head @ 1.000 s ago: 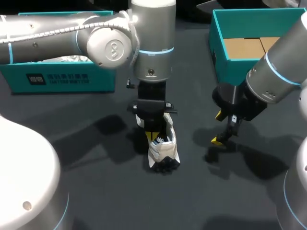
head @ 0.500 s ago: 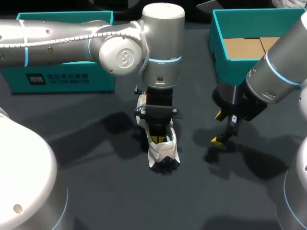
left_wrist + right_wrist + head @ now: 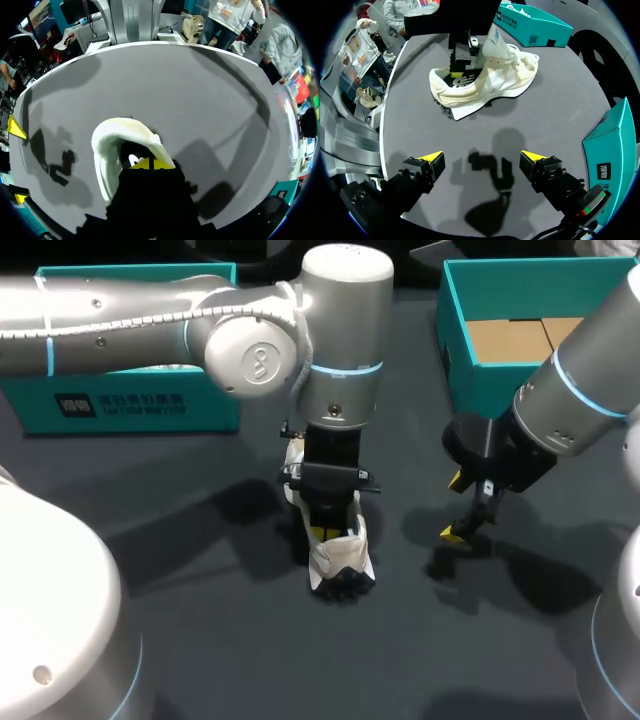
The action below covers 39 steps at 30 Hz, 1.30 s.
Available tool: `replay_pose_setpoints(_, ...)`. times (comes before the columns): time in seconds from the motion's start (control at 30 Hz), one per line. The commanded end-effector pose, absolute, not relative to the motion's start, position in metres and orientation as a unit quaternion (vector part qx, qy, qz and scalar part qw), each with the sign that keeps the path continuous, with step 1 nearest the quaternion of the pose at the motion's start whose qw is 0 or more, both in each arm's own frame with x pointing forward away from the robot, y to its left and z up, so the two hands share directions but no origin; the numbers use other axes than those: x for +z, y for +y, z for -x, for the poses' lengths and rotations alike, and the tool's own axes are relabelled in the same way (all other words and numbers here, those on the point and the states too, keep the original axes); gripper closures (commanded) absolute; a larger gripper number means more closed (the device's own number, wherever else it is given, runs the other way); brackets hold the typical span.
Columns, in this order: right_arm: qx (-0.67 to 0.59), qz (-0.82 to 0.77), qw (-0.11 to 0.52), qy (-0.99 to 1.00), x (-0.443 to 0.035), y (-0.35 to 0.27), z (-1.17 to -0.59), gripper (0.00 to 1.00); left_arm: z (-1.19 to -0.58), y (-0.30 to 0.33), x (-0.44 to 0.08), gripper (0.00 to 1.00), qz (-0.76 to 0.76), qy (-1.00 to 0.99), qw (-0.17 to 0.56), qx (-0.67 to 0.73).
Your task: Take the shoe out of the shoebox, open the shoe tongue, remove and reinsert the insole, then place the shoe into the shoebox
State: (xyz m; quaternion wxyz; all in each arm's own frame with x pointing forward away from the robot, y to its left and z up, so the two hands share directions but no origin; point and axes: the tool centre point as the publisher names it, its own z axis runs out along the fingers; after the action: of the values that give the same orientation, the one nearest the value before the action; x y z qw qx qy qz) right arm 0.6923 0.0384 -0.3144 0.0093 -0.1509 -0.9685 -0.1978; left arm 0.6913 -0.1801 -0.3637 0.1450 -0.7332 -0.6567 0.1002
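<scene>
Over the last second my left arm has stayed over the shoe (image 3: 340,558) and dropped slightly. My left jaws (image 3: 149,163) now sit lower, inside the shoe's opening toward the heel. The shoe itself has barely shifted. It stands upright on its sole in the middle of the counter (image 3: 250,640), well clear of the teal shoebox (image 3: 455,335).

From my left wrist the 2 yellow tips look drawn together with only a seam between them, so I read these jaws as closed. Whether the insole is pinched in that seam I cannot tell, since the opening is dark.

My right jaws (image 3: 481,156) hang spread wide and empty above the counter beside the shoe, where they were before.

I judge the descent as pushing the insole back down into the shoe. The shoe is out of the box, and reinserting the insole looks like the step in hand.
</scene>
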Motion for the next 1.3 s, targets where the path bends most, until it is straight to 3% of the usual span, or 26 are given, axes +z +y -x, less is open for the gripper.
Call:
replay_pose_setpoints(0.03, -0.198, 0.151, 0.007, -0.968, -0.315, 0.038, -0.690, 0.00, -0.696, -0.190, -0.384, 1.00, 0.725, -0.664, 0.158, 0.094)
replay_pose_setpoints(0.3, -0.198, 0.151, 0.007, -0.968, -0.315, 0.038, -0.690, 0.00, -0.702, -0.191, -0.407, 1.00, 0.700, -0.697, 0.137, 0.074)
replay_pose_setpoints(0.7, -0.198, 0.151, 0.007, -0.968, -0.315, 0.038, -0.690, 0.00, -0.701, -0.181, -0.348, 1.00, 0.708, -0.697, 0.077, 0.082)
replay_pose_setpoints(0.97, -0.198, 0.151, 0.007, -0.968, -0.315, 0.038, -0.690, 0.00, -0.690, -0.178, -0.378, 1.00, 0.705, -0.701, 0.104, 0.029)
replay_pose_setpoints(1.3, -0.198, 0.151, 0.007, -0.968, -0.315, 0.038, -0.690, 0.00, -0.693, -0.181, -0.409, 1.00, 0.678, -0.731, 0.079, 0.013)
